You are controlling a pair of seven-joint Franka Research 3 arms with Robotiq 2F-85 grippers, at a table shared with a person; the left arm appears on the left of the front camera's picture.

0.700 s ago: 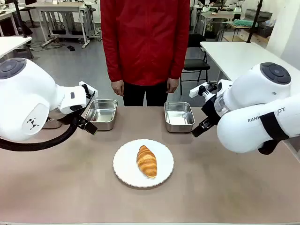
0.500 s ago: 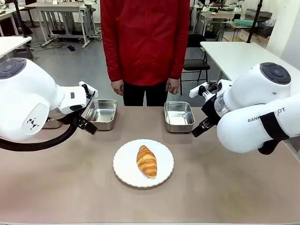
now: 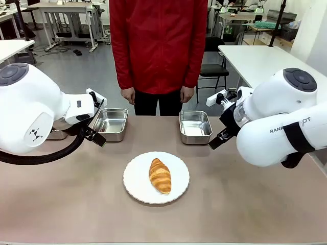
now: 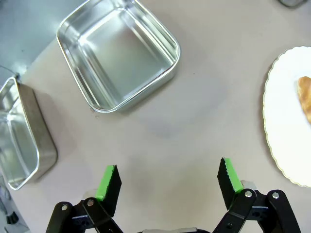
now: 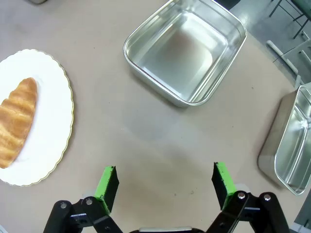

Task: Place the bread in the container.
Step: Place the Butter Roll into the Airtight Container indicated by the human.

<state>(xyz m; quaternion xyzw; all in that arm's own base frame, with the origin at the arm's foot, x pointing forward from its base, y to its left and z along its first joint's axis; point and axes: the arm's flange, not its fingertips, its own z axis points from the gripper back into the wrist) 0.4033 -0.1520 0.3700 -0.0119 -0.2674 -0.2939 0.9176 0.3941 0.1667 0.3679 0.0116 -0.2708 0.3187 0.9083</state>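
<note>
The bread (image 3: 160,175) is lying on the round white plate (image 3: 135,186) in the middle of the tabletop (image 3: 255,204), so the task is sitting at its very start: nothing is gripping the croissant and no tray is holding it. Four look-alike steel trays are waiting empty at the far side, the left containers (image 3: 110,122) just beyond the left arm (image 3: 30,109) and the right containers (image 3: 194,126) beside the right arm (image 3: 286,122). Which of them is meant cannot be told. The left jaws are standing wide, green pads (image 4: 108,179) apart over bare tabletop, well short of the plate. The right jaws are gaping likewise, holding nothing. A person in red (image 3: 158,46) is standing behind the trays, hands hanging down. The whole job is waiting: reaching, grasping, lifting, carrying and releasing the bread into a tray.
</note>
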